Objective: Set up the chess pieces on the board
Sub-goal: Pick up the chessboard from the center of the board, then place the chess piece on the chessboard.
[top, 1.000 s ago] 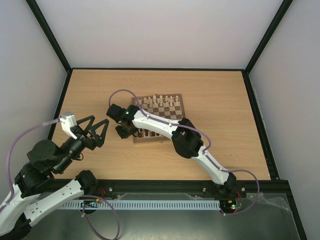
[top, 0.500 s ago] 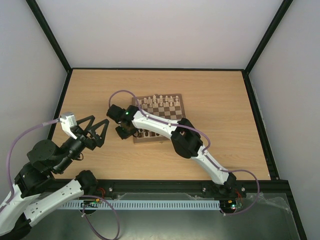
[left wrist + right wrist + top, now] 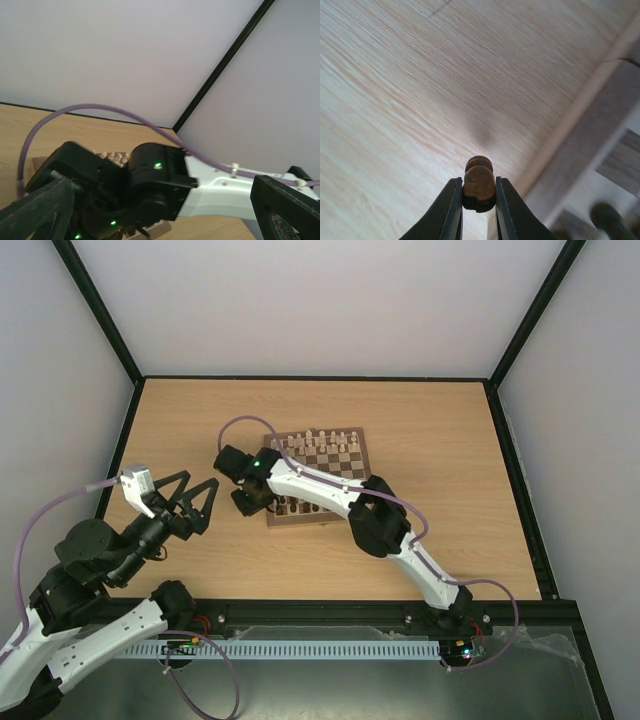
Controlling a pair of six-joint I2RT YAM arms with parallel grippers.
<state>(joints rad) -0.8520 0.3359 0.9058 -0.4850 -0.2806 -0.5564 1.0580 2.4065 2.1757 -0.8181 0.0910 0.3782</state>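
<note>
The board [image 3: 335, 455] lies mid-table with pale pieces on its far rows and dark brown chess pieces [image 3: 300, 505] along its near row. My right gripper [image 3: 243, 502] hangs just off the board's left near corner. In the right wrist view it [image 3: 478, 197] is shut on a dark brown chess piece [image 3: 479, 186], held above the bare tabletop beside the board's light border [image 3: 580, 130]. My left gripper [image 3: 198, 502] is open and empty, raised left of the board, pointing at the right wrist. In the left wrist view its fingertips [image 3: 35, 212] frame the right arm's wrist.
The wooden tabletop [image 3: 450, 460] is ringed by a black frame [image 3: 315, 378] and pale walls. The right arm's white links [image 3: 330, 495] cross over the board's near row. A purple cable [image 3: 245, 425] loops above the right wrist.
The right arm has shifted very slightly; its elbow sits a little further right. The left arm has not moved.
</note>
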